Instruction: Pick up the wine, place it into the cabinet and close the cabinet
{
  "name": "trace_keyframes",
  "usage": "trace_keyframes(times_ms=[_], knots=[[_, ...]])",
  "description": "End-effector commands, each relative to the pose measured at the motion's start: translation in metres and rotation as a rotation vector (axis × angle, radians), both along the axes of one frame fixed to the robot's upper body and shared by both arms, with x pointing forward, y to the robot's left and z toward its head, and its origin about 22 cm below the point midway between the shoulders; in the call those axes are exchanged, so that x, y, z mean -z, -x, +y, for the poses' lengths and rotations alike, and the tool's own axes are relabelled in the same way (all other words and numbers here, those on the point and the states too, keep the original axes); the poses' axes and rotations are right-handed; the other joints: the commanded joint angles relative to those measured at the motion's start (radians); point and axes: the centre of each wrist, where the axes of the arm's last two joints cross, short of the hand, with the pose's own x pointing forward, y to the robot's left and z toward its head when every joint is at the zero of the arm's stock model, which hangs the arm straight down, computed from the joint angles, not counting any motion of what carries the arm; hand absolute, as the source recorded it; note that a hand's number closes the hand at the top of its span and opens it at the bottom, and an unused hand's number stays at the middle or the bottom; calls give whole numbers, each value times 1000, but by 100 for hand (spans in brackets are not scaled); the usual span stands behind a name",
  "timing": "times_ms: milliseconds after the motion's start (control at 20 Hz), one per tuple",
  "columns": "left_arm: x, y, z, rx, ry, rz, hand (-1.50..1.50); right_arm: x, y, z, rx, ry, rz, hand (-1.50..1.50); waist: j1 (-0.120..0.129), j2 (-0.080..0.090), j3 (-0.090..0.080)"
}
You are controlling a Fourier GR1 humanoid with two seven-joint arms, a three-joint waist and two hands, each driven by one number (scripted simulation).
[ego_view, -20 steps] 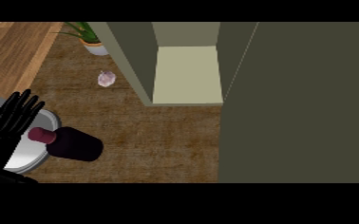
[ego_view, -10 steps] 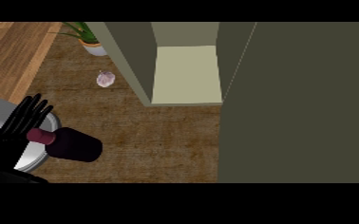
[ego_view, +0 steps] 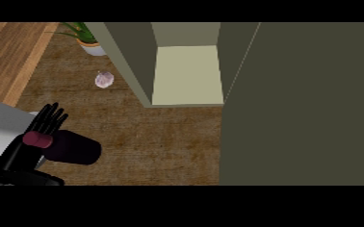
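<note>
The wine bottle (ego_view: 74, 147), dark with a red cap (ego_view: 37, 139), stands on the wooden counter at the lower left. My left hand (ego_view: 28, 146) is right behind its neck, fingers (ego_view: 50, 118) straight and pointing up, not curled round the bottle. Whether the palm touches the neck I cannot tell. The cabinet (ego_view: 186, 74) stands open at the upper middle, its pale shelf bare. Its dark door (ego_view: 292, 106) fills the right side of the view. My right hand does not show.
A grey plate (ego_view: 13, 120) lies at the left edge, partly behind my left hand. A small pale pink object (ego_view: 104, 80) sits on the counter left of the cabinet. A potted plant (ego_view: 89, 43) stands at the upper left.
My left hand has moved right, from the left edge over the plate to just behind the bottle's neck. The bottle and cabinet have not moved.
</note>
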Motion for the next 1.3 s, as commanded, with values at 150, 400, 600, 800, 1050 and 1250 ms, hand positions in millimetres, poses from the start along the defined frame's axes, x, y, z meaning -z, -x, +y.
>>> trace_keyframes(times_ms=[150, 400, 600, 800, 1050, 1250], knots=[[53, 8, 8, -16, 49, 59, -150, 8, -2, -6, -1, 11, -19, -150, 3, 7, -17], [69, -8, -11, -11, 38, 65, -150, 4, 0, -15, 0, 7, -7, -150, 4, 7, -17], [70, -14, -6, -43, 89, 58, -150, -4, 10, -2, -3, 29, -12, -150, 2, 7, -17], [83, -11, -19, -18, 169, 89, -150, -6, 5, -2, 0, 28, -21, -150, -4, 9, -19], [82, -1, -2, 3, 202, 78, -150, 2, 0, -8, 8, 16, -20, -150, 0, 9, -18], [86, -4, -8, -6, 199, 90, -150, 4, 1, 0, 7, 9, -3, -150, -2, 10, -19]])
